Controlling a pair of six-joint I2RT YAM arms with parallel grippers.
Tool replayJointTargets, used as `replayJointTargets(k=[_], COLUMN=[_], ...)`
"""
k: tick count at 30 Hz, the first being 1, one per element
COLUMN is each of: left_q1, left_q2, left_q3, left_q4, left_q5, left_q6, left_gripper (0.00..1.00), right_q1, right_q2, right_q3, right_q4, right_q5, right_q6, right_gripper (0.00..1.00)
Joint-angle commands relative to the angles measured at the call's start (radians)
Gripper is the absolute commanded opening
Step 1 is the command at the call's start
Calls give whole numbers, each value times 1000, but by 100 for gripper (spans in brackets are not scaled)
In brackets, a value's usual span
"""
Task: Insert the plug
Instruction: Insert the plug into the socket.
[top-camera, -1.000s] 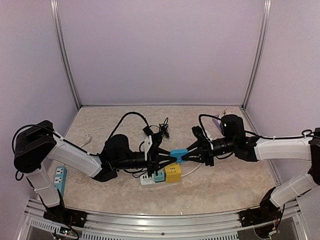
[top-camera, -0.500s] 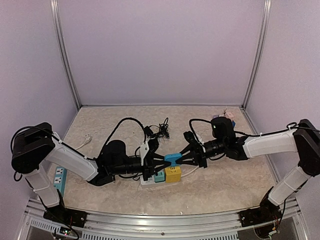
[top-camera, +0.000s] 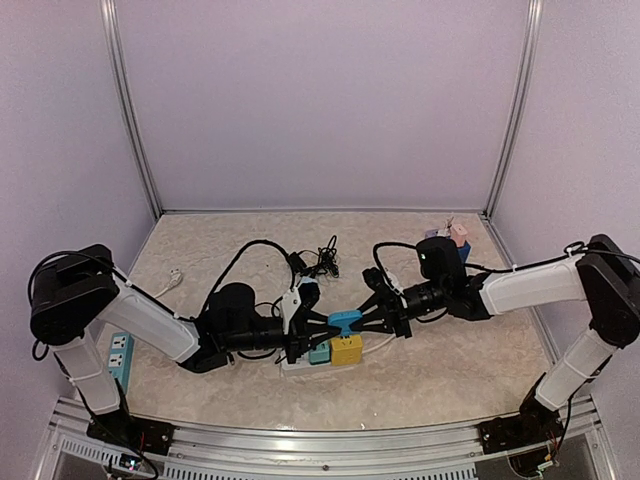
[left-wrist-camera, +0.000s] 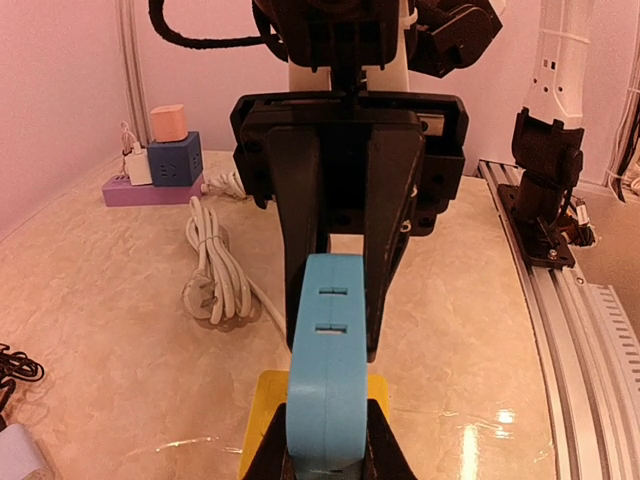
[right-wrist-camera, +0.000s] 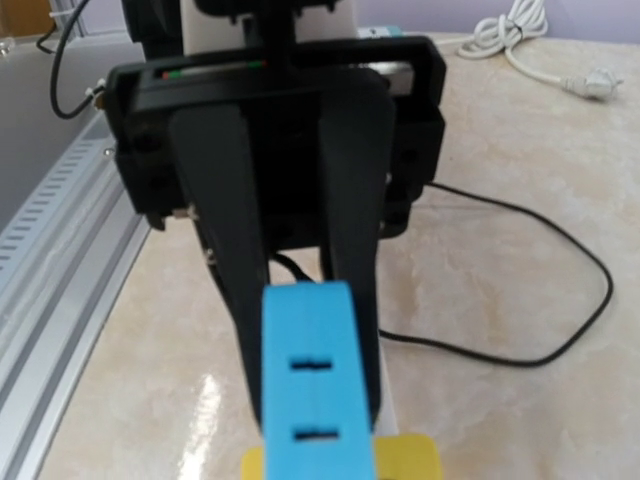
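Note:
A blue plug adapter (top-camera: 345, 320) with two slots on its upper face hangs in the air between both grippers, just above a yellow cube (top-camera: 347, 349) that sits beside a teal cube (top-camera: 320, 352) on a white power strip (top-camera: 295, 361). My left gripper (top-camera: 318, 325) is shut on the adapter's left end. In the left wrist view the adapter (left-wrist-camera: 328, 370) sits between my fingers (left-wrist-camera: 325, 455), above the yellow cube (left-wrist-camera: 258, 415). My right gripper (top-camera: 368, 318) clamps the other end, its fingers (left-wrist-camera: 300, 230) flanking the adapter. In the right wrist view the adapter (right-wrist-camera: 318, 385) covers my own fingertips.
A purple strip with blue and pink cubes (top-camera: 455, 238) lies at the back right, also in the left wrist view (left-wrist-camera: 165, 160). A coiled white cable (left-wrist-camera: 215, 270) lies near it. A black cable tangle (top-camera: 322, 258) lies behind, and a white-teal strip (top-camera: 120, 355) at the left edge.
Both grippers have moved left and down together with the blue adapter, which now sits closer above the yellow cube.

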Motion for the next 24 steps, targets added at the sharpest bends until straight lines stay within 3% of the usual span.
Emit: replayJointTargets(k=[1, 24], left_q1=[-29, -31], left_q2=[44, 117], left_q3=[64, 106], left_q4=[5, -91], left_q5=[9, -26], left_q6=[27, 12], left_gripper=[0, 0], right_q1=[42, 40], right_q2=[29, 49], right_q3=[17, -14], right_q4=[26, -2], right_q5=[69, 117], right_q6=[34, 12], right_gripper=[0, 0])
